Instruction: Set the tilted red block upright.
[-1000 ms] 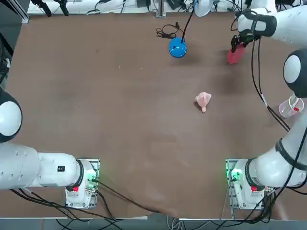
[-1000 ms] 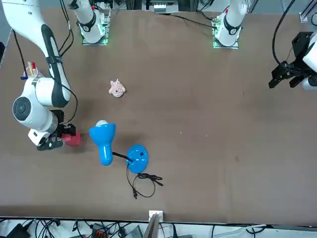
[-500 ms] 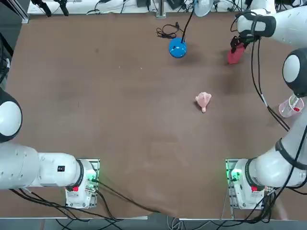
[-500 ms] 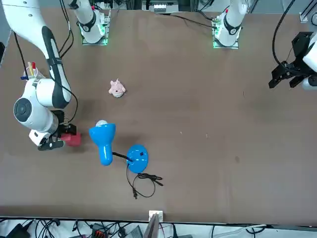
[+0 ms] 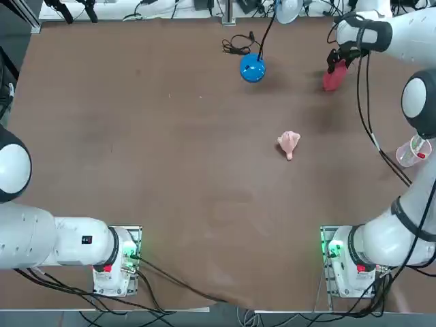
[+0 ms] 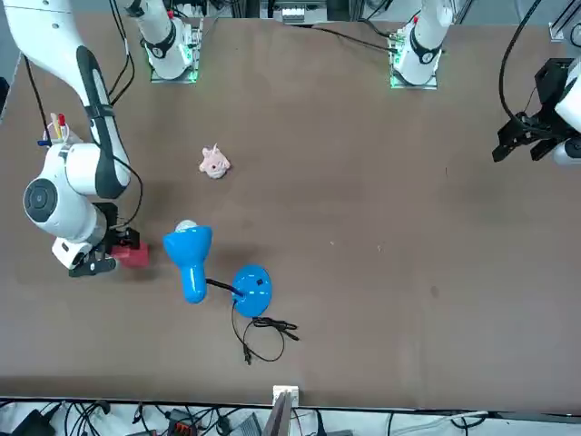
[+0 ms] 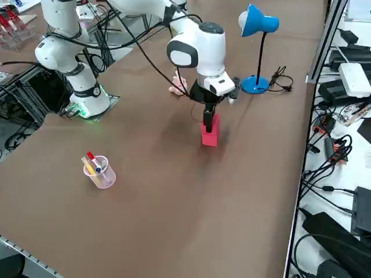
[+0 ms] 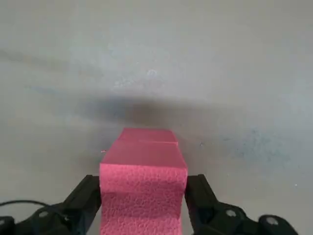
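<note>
The red block (image 7: 210, 132) stands on its end on the brown table (image 5: 170, 150), close to upright, at the far right of the top view (image 5: 334, 80). My right gripper (image 7: 208, 117) hangs straight over it, pointing down. In the right wrist view the block (image 8: 143, 161) fills the space between the two black fingers (image 8: 88, 196), which flank its upper sides with the jaws open. From the front the block (image 6: 134, 256) shows beside the gripper (image 6: 104, 257).
A blue desk lamp with its round base (image 5: 252, 68) and cable stands left of the block in the top view. A pale pink lumpy object (image 5: 289, 143) lies nearer mid-table. A clear cup holding pens (image 5: 413, 151) sits at the right edge.
</note>
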